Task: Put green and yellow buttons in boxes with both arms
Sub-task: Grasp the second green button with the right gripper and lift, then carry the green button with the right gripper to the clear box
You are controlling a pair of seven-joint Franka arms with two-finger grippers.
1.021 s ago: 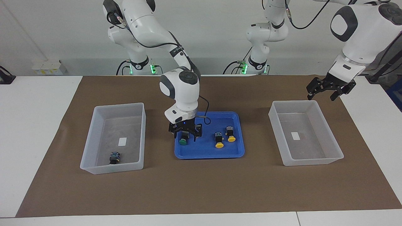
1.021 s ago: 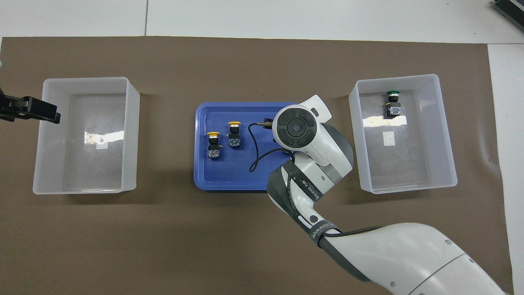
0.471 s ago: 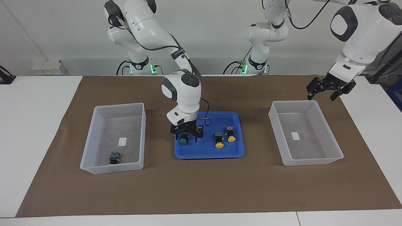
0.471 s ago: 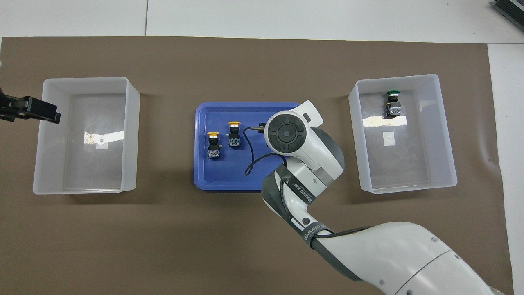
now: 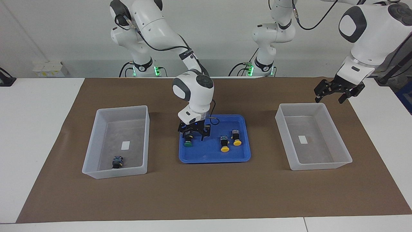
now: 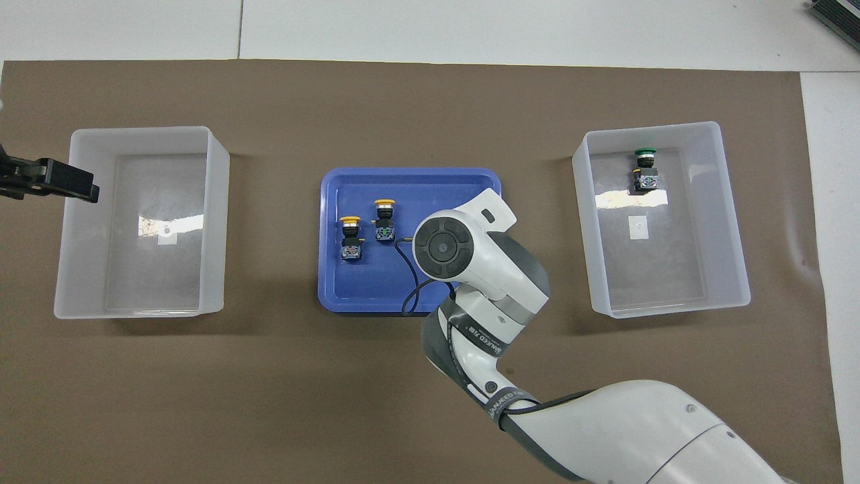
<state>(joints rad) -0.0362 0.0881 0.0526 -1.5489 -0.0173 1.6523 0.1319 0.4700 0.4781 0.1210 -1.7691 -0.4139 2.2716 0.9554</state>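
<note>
Blue tray point(image 5: 239, 157) mid-table holds three buttons: a green button point(image 5: 188, 141) at the right arm's end, two yellow buttons point(image 5: 224, 144) point(image 5: 237, 138) side by side toward the left arm's end. Right gripper point(image 5: 194, 134) is low over the green button, fingers spread to either side of it; contact seems absent but is hard to judge. Second green button point(image 6: 646, 166) lies in the box point(image 5: 96, 138) at the right arm's end. Other box point(image 5: 334, 141) has only its label. Left gripper point(image 5: 333, 94) waits above that box's rim, jaws wide, holding nothing.
</note>
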